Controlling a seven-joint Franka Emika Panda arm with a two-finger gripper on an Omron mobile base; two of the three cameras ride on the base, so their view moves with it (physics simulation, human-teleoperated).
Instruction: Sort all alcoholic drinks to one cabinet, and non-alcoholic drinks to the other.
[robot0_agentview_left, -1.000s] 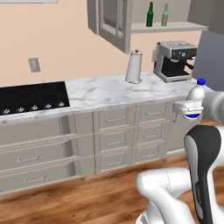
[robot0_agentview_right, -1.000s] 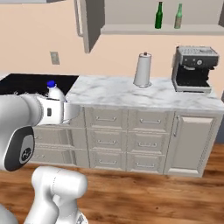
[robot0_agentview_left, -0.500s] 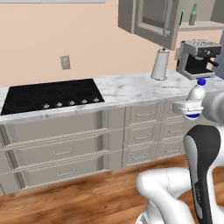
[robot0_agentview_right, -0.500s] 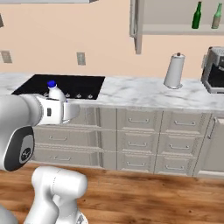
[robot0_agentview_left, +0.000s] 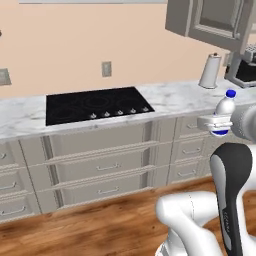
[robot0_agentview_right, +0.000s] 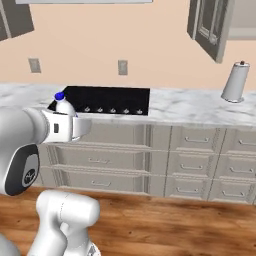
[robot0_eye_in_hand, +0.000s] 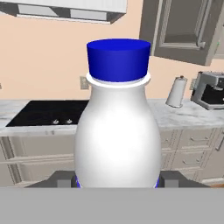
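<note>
1. Your gripper (robot0_agentview_left: 216, 124) is clamped on the white bottle (robot0_agentview_left: 223, 113) low on its body, so the blue cap (robot0_eye_in_hand: 118, 60) and shoulders stand clear above the jaws; in the hand view the bottle stands upright between the fingers, and that low grip likely keeps it from tipping while the base drives

2. You carry the bottle in the air in front of the counter (robot0_agentview_left: 170, 98), well off any surface, at about counter-top height; I judge this a transport pose, the arm tucked close to the robot's body rather than reaching

3. Beyond the bottle lies the black cooktop (robot0_agentview_right: 102, 99) set into the marble, with drawer fronts (robot0_agentview_right: 120, 161) below it

4. Further along the counter stand the paper towel roll (robot0_agentview_right: 235, 81) and, next to it, the coffee machine (robot0_eye_in_hand: 210, 90)

5. An open wall cabinet door (robot0_agentview_right: 206, 26) hangs above that end; you are probably taking this non-alcoholic drink away from it toward the other cabinet, though you cannot confirm the goal from here

6. Keep the bottle upright and watch the counter edge as you drive, since the bottle rides near it
</note>
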